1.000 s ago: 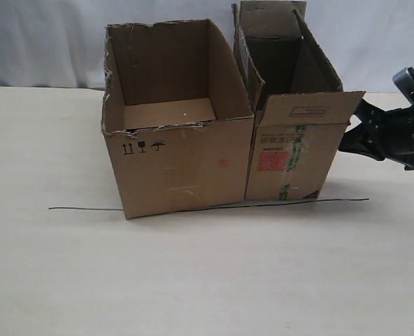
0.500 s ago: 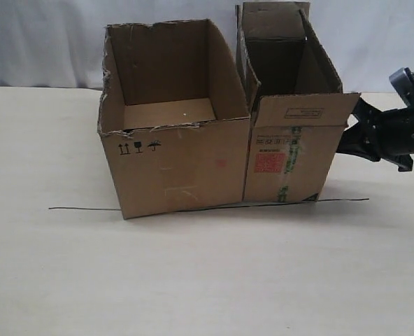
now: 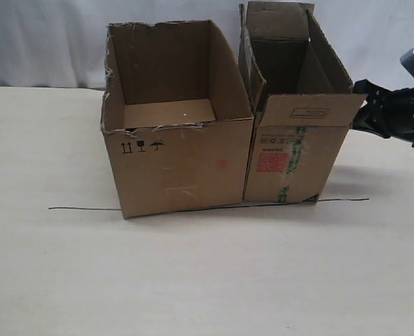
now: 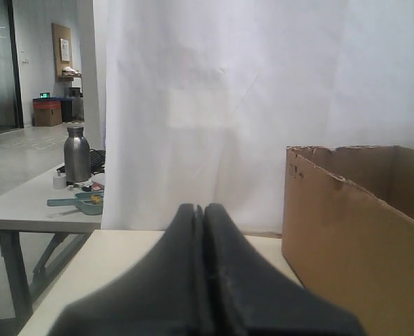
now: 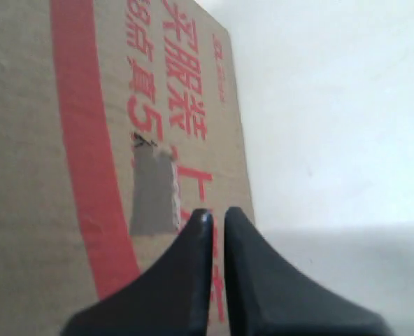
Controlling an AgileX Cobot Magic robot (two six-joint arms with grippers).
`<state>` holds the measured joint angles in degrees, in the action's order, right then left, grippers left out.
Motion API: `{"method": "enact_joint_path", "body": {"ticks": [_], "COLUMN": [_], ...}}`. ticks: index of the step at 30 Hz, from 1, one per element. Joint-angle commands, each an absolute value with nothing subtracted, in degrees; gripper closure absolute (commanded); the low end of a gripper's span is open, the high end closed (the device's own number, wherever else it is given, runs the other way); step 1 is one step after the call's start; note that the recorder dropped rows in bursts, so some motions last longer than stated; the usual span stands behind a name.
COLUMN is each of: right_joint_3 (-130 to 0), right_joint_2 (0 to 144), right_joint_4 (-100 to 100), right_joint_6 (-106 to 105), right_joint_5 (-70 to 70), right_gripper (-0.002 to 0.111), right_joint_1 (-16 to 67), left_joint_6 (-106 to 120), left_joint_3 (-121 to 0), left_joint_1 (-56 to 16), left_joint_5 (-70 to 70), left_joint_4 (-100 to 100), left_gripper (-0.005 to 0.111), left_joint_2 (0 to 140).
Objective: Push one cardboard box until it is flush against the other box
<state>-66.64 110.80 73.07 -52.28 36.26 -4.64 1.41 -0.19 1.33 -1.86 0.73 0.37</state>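
The cardboard box [image 3: 291, 161], narrow with a red label and green-printed tape, stands right of the other box [image 3: 175, 164], the wider one with a torn rim. Their facing sides meet at the front corner. My right gripper [image 3: 362, 106] hovers just off the narrow box's right side, level with its folded front flap, shut and holding nothing. The right wrist view shows the fingertips [image 5: 217, 213] close before the narrow box's red-printed side [image 5: 88, 140]. The left gripper [image 4: 202, 208] is shut and empty, with the wider box [image 4: 354, 231] off to one side; it is outside the exterior view.
A thin black line [image 3: 81, 208] runs across the pale tabletop [image 3: 207, 280] under the boxes' front edges. A white curtain [image 3: 46, 42] hangs behind. The left wrist view shows another table with a metal bottle [image 4: 77, 154] beyond the curtain.
The right gripper pressed the narrow box a little to the left, then drew back to the right and slightly up. The narrow box settled against the wider one.
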Motion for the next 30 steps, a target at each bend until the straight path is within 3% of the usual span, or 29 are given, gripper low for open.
{"method": "enact_joint_path", "body": {"ticks": [1,9,14,18,22,25,30], "right_joint_3": [-72.6,-75.8,-75.8,-69.5,-57.6,-45.7,-25.6], "right_joint_2": [115.2,117.3,112.6,97.5,80.1,67.1,48.5], "right_joint_4": [73.2,74.1,68.4,61.3,60.8,61.2,61.2], "right_joint_6": [-49.5,-49.1,-48.9,-46.7,-47.0,-47.0,-46.7], "right_joint_5": [41.2,45.5,48.9,49.9,39.9,28.7,12.0], "right_gripper": [0.103,0.103,0.103,0.103,0.103,0.103,0.103], "right_joint_1": [-4.8,-4.8,-9.1,-17.3,-20.1,-16.0,-1.1], "left_joint_6": [1.3,1.3,1.3,1.3,1.3,1.3,1.3], "left_joint_3": [0.0,0.0,0.0,0.0,0.0,0.0,0.0], "left_joint_1": [0.9,0.9,0.9,0.9,0.9,0.9,0.9], "left_joint_5": [-2.2,-2.2,-2.1,-2.1,-2.1,-2.1,-2.1], "left_joint_4": [0.5,0.5,0.5,0.5,0.5,0.5,0.5], "left_gripper": [0.107,0.107,0.107,0.107,0.107,0.107,0.107], "left_joint_2": [0.2,0.2,0.2,0.2,0.2,0.2,0.2]}}
